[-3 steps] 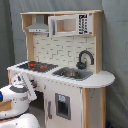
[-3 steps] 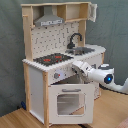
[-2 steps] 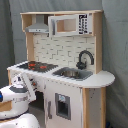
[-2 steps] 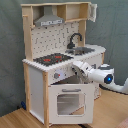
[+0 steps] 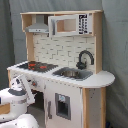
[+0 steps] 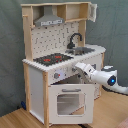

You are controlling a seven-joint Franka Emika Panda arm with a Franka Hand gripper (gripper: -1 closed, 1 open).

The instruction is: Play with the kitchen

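In the second exterior view, the windowed oven door point(image 6: 69, 101) fills the lower centre of the frame. Just above it the white arm point(image 6: 107, 78) reaches in from the right edge, its end effector point(image 6: 80, 67) up against the front panel beside a knob point(image 6: 56, 76); whether the fingers are spread or pressed together cannot be told. In the first exterior view the same arm point(image 5: 17, 95) sits at the lower left, against the front below the stovetop. The kitchen point(image 5: 65, 70) stands tall through the middle of both exterior views. On its worktop lie the black-red stovetop point(image 6: 50, 59), then the sink point(image 6: 84, 50) with the black faucet point(image 6: 74, 40). Farthest up, the grey hood point(image 6: 49, 19) hangs at upper left.
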